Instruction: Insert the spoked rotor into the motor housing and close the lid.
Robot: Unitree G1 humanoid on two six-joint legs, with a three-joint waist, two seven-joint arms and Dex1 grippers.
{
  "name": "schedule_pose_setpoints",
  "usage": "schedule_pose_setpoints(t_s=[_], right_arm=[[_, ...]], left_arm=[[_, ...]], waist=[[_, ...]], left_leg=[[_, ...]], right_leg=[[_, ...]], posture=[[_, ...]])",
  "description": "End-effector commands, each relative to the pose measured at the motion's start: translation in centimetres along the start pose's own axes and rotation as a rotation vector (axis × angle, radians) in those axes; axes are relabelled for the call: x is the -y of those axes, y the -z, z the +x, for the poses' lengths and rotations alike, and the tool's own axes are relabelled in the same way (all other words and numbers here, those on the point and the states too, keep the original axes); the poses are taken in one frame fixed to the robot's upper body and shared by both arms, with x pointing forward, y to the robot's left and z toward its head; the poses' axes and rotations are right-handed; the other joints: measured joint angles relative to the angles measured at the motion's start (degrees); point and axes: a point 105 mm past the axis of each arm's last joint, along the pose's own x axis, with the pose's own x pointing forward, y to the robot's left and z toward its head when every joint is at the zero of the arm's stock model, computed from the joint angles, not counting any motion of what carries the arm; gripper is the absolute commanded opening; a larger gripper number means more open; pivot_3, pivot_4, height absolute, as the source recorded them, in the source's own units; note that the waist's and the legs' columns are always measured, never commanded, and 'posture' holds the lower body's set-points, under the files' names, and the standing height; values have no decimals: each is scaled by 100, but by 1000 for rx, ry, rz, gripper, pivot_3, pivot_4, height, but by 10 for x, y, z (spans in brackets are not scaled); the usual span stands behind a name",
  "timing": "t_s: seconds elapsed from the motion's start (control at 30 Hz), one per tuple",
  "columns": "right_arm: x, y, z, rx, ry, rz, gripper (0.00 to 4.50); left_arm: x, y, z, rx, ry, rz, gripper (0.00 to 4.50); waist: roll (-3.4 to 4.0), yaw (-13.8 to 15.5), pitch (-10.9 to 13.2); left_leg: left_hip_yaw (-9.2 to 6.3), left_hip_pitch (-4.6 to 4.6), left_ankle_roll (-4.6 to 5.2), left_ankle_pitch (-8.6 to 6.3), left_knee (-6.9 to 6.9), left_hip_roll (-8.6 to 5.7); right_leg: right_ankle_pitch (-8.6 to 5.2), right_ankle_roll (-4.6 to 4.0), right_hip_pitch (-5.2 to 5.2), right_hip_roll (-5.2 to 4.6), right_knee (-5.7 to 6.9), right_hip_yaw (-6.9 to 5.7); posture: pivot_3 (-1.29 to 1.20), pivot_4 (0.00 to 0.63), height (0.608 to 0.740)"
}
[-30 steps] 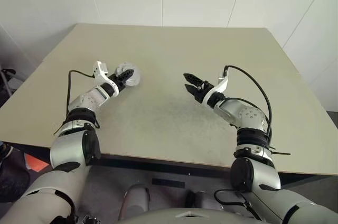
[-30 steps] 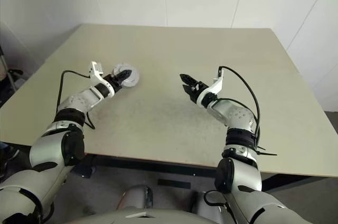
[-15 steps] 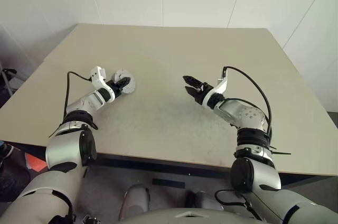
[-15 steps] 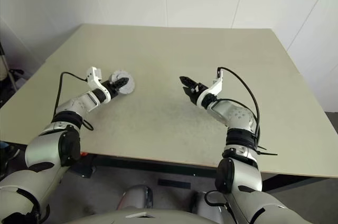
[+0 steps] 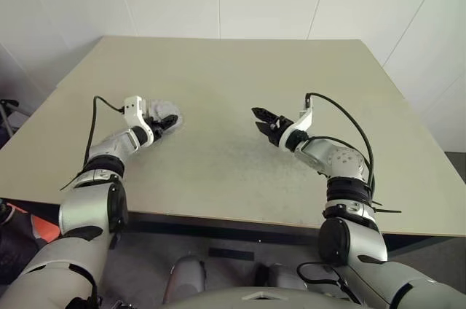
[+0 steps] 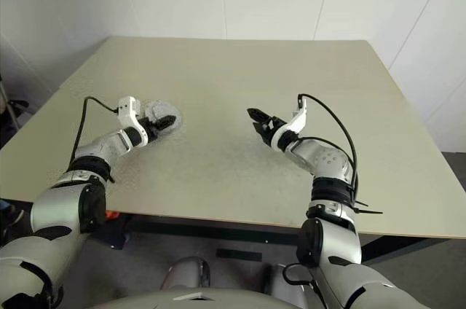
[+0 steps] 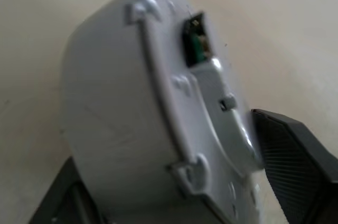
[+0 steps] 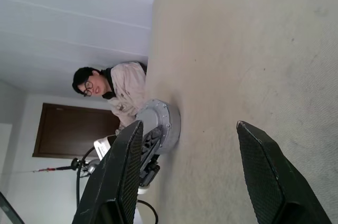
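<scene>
Closed motor housing [image 5: 164,112], lid [image 7: 211,84] on, down on table [image 5: 240,76]. Left gripper [image 5: 166,124] wide around housing. Right gripper [image 5: 263,120] well apart from housing, parted, empty. Step: release; next: withdrawal.

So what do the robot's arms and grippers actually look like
Both arms are silver-grey shells with black joint bands. Each ends in a white wrist bracket and a gripper of two black fingers: the left gripper and the right gripper. The fingers have finely textured pads. A black cable loops from each wrist back along the forearm.
</scene>
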Motion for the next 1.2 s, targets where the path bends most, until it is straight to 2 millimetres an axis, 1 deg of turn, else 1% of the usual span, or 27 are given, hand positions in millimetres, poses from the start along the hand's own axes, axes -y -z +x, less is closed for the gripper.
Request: schedule_pose_setpoints(t_s=[0.03,0.1,0.17,0.23,0.3,0.37,0.43,0.57,0.6,0.73,0.83,0.93,1.03,1.1,1.13,1.2], right_arm=[[-6,-3,0,11,-26,-14,3166],[-7,-3,0,8,-27,-17,3166],[-7,-3,1,7,-27,-18,3166],[-6,-2,1,6,-24,-20,3166],[-5,-2,1,5,-20,-21,3166],[-4,-1,2,3,-17,-20,3166],[-3,1,3,0,-17,-20,3166],[-1,2,5,0,-13,-18,3166],[-1,2,5,-1,-13,-18,3166],[-1,3,7,-2,-15,-18,3166],[-6,2,7,-10,-43,-25,3166],[-18,3,4,-35,-92,-70,3166],[-35,2,-2,-71,-151,-143,3166],[-53,-1,-12,-101,-203,-245,3166],[-60,-2,-18,-120,-215,-325,3166],[-66,-6,-27,-136,-214,-475,3166]], left_arm=[[-18,-12,-9,25,-88,40,4474],[-24,-13,-13,21,-114,54,4474],[-26,-18,-17,27,-93,56,4474],[-28,-29,-24,46,-76,58,4474],[-34,-40,-34,55,-71,70,4474],[-43,-52,-51,39,-57,106,4474],[-52,-63,-67,27,-65,154,4474],[-64,-97,-106,25,-69,259,4474],[-65,-102,-111,21,-67,277,4474],[-71,-133,-137,69,-120,341,4474],[-66,-156,-148,133,-129,374,4474],[-50,-171,-144,167,-74,405,4474],[-27,-172,-128,149,39,436,4474],[-2,-161,-106,96,170,465,4474],[10,-150,-94,53,238,495,4474],[35,-131,-76,-16,371,524,4474]], waist=[[0,-14,0],[0,-54,0],[0,-99,0],[-1,-122,1],[-2,-123,1],[-11,-105,7],[-24,-113,14],[-25,-104,15],[-25,-103,15],[-26,-71,16],[-29,-72,18],[-31,-68,19],[-31,-65,20],[-31,-20,20],[-31,40,21],[-36,83,22]], left_leg=[[0,2,0,0,0,-1],[0,5,-4,2,0,0],[0,7,-8,5,0,0],[0,7,-15,9,-2,1],[-2,9,-22,13,-3,2],[-2,6,-24,14,-3,2],[-2,4,-24,14,-5,5],[-2,6,-24,13,-13,6],[-2,6,-24,12,-14,6],[-1,10,-25,13,-14,5],[-2,13,-30,15,-13,5],[-3,15,-34,18,-13,7],[-2,14,-34,18,-14,7],[-2,14,-34,18,-13,7],[-2,11,-33,18,-13,7],[0,10,-32,17,-9,4]], right_leg=[[0,-1,0,0,4,2],[-1,-1,0,0,11,3],[-6,3,0,0,17,4],[-23,27,-2,1,22,5],[-27,25,-9,2,29,4],[-29,19,-16,2,37,4],[-20,-16,-22,3,44,4],[-25,-23,-23,3,44,4],[-28,-18,-22,3,43,3],[-43,7,-18,1,44,4],[-45,9,-15,1,45,4],[-45,9,-14,1,47,4],[-44,8,-14,2,48,4],[-43,5,-14,1,49,4],[-37,-5,-14,1,50,4],[-26,-23,-11,-1,49,4]], posture=[[0,0,740],[0,0,740],[0,0,740],[0,0,740],[0,0,740],[0,0,740],[0,0,740],[0,0,740],[0,0,740],[0,0,740],[0,0,740],[0,0,740],[0,0,740],[0,0,740],[0,0,740],[0,0,740]])
